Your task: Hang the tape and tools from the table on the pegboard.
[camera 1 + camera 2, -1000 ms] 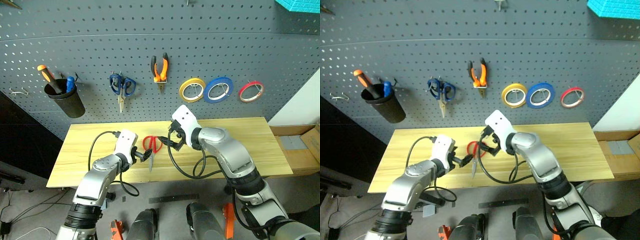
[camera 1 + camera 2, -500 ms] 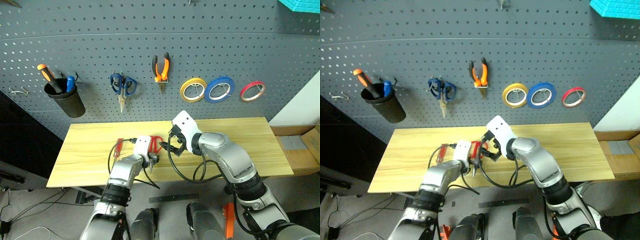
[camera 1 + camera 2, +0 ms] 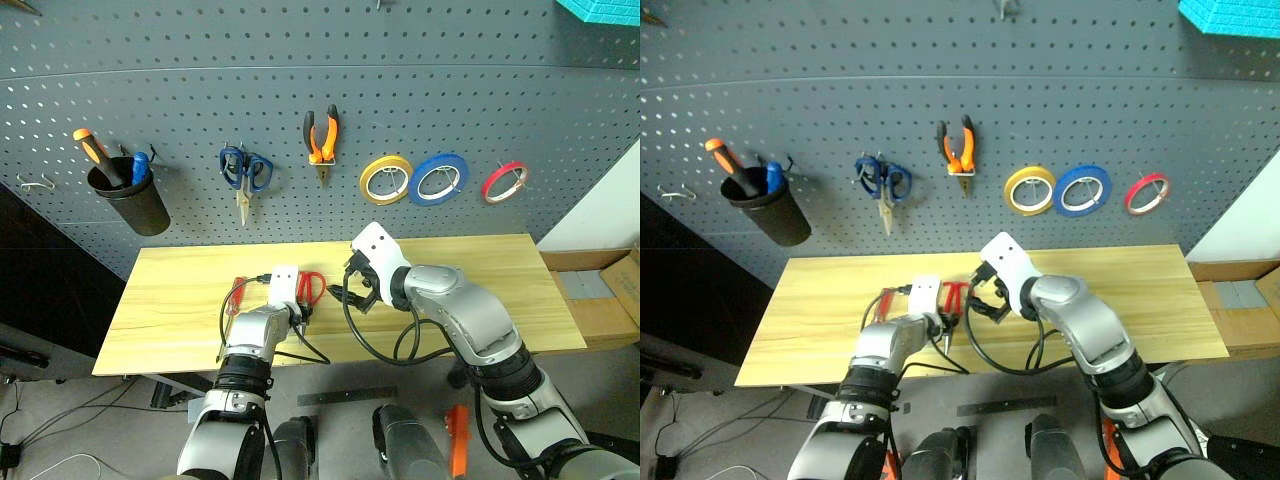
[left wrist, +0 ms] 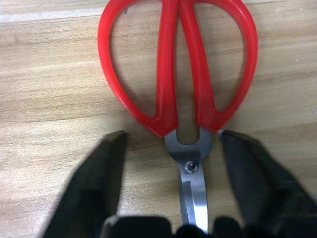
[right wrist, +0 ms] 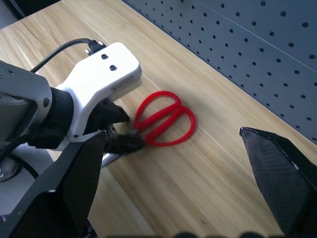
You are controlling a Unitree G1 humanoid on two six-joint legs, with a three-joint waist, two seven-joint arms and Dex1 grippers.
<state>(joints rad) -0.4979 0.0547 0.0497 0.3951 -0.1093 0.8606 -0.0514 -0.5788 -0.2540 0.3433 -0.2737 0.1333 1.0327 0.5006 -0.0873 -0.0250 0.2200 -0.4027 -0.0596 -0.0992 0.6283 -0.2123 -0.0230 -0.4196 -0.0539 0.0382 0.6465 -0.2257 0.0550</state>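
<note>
The red-handled scissors with steel blades (image 4: 184,89) lie flat on the light yellow wooden bench (image 3: 480,270), just left of centre in the head views, loops toward the dark grey perforated pegboard (image 3: 300,60). The left tool (image 4: 173,148) is down over them: its two black fingers (image 4: 94,183) stand on either side of the pivot where handles meet blades, with bare wood showing between each finger and the metal, so it is spread around the scissors and not pinching them. The right tool (image 3: 352,292) hovers just right of the scissors, its fingers (image 5: 277,178) spread wide with nothing between them.

A slim red-handled screwdriver (image 3: 235,296) lies on the bench just left of the left arm. On the pegboard, across the middle of the frame from left to right, sit a black cup (image 3: 130,200) holding an orange-and-black-handled screwdriver (image 3: 93,148), blue-handled scissors (image 3: 243,172), orange-and-black-handled pliers (image 3: 320,135), a yellow tape roll (image 3: 385,179), a blue tape roll (image 3: 436,178) and a thin red ring of tape (image 3: 502,182).
</note>
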